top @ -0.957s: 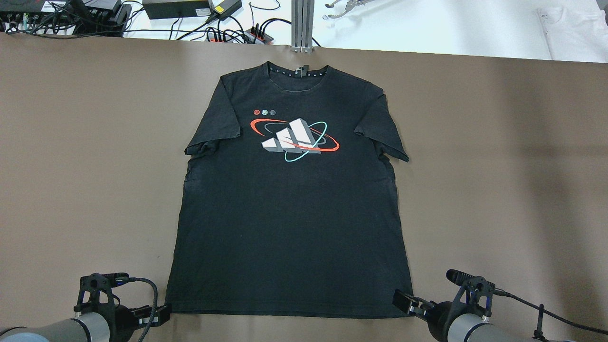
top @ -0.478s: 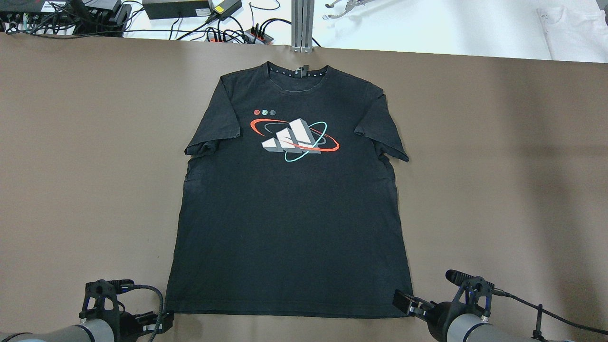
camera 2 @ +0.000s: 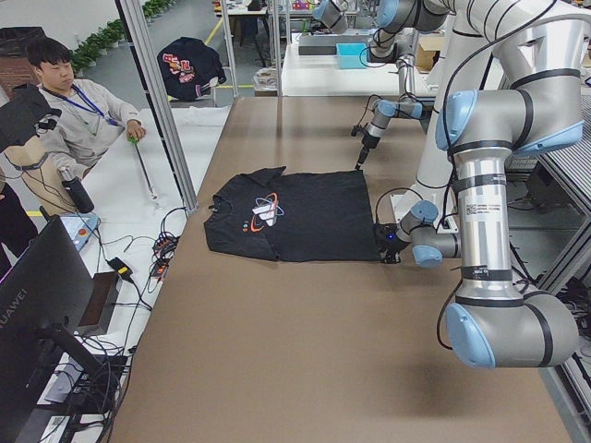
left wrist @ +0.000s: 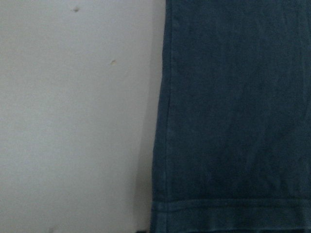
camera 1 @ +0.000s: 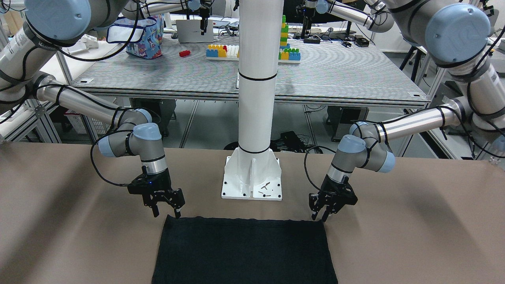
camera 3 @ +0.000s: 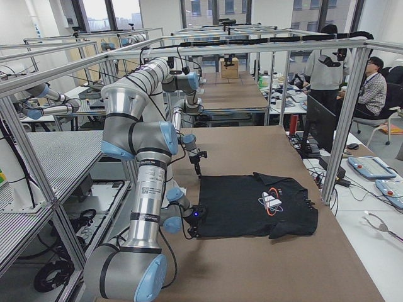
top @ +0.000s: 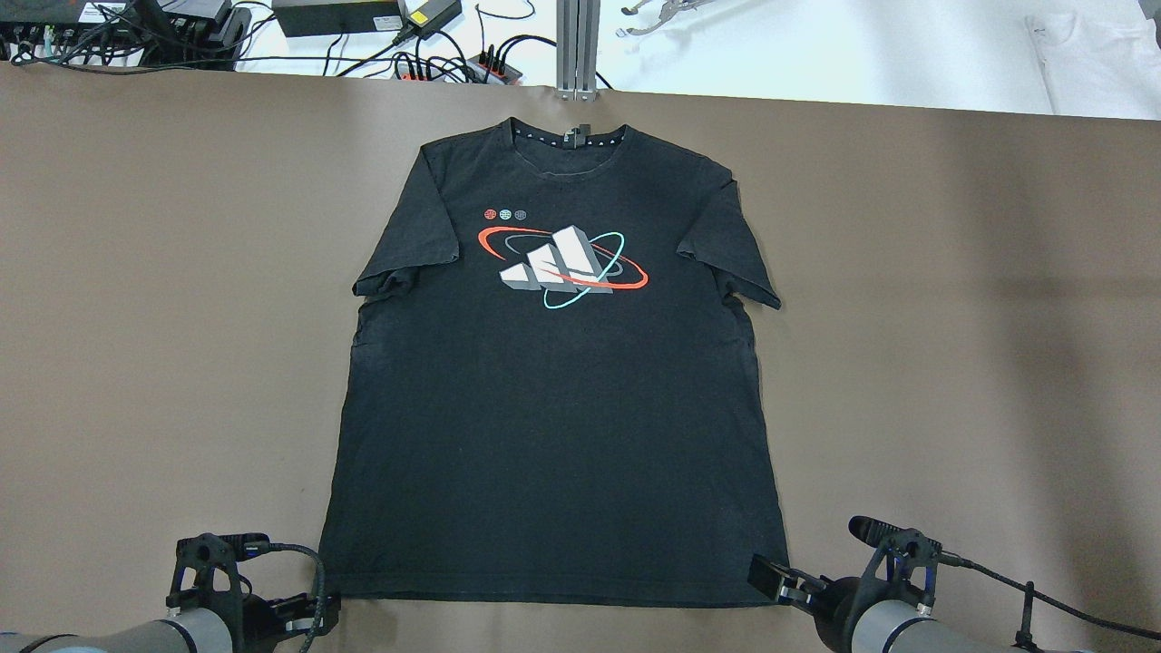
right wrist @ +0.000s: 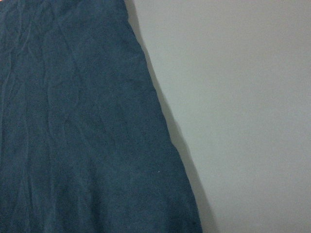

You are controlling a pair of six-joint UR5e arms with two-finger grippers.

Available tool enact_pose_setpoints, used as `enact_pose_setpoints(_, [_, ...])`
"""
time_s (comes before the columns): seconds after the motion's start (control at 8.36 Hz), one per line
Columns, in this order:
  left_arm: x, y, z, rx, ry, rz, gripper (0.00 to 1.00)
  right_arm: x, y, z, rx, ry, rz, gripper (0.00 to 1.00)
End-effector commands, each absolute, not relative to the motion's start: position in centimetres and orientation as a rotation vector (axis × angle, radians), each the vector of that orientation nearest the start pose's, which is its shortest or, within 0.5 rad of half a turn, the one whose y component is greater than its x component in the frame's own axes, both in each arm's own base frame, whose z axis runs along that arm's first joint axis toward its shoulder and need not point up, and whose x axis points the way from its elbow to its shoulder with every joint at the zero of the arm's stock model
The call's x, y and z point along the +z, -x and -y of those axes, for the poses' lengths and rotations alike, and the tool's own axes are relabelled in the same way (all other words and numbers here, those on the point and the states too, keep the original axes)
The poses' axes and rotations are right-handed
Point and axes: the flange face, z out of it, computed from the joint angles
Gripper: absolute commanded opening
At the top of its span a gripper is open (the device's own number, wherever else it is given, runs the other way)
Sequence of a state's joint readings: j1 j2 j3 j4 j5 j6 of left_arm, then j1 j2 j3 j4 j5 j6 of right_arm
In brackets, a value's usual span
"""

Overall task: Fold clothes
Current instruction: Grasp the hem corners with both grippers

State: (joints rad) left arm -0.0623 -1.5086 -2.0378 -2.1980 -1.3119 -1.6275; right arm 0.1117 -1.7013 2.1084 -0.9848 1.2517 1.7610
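The clothes [top: 553, 408] are one black T-shirt with a white, red and teal print, lying flat on the brown table, collar far, hem [camera 1: 242, 252] near me. My left gripper [top: 317, 615] hangs open just above the table at the hem's left corner [left wrist: 167, 208], its fingers [camera 1: 319, 217] beside the cloth edge. At the hem's right corner my right gripper [top: 765, 576] is open too, fingers [camera 1: 166, 214] spread over the corner. The right wrist view shows the shirt's side edge [right wrist: 160, 116]. Neither gripper holds anything.
The white pillar base [camera 1: 251, 179] stands behind the hem between the arms. Cables and power bricks [top: 363, 36] and a metal post [top: 577, 50] line the far edge. People sit beyond the table [camera 2: 69, 111]. Bare brown table [top: 952, 363] lies on both sides.
My left gripper has slid rightwards and nearer to me, closing in on the hem's left corner. The right gripper and the shirt have stayed put.
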Motion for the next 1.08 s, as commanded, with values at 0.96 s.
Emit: enact_pose_setpoints(0.96, [39.48, -45.47, 19.84, -0.254, -0.254, -1.014, 0.0, 39.78, 41.78, 21.26, 0.418, -0.264, 0.998, 0.94])
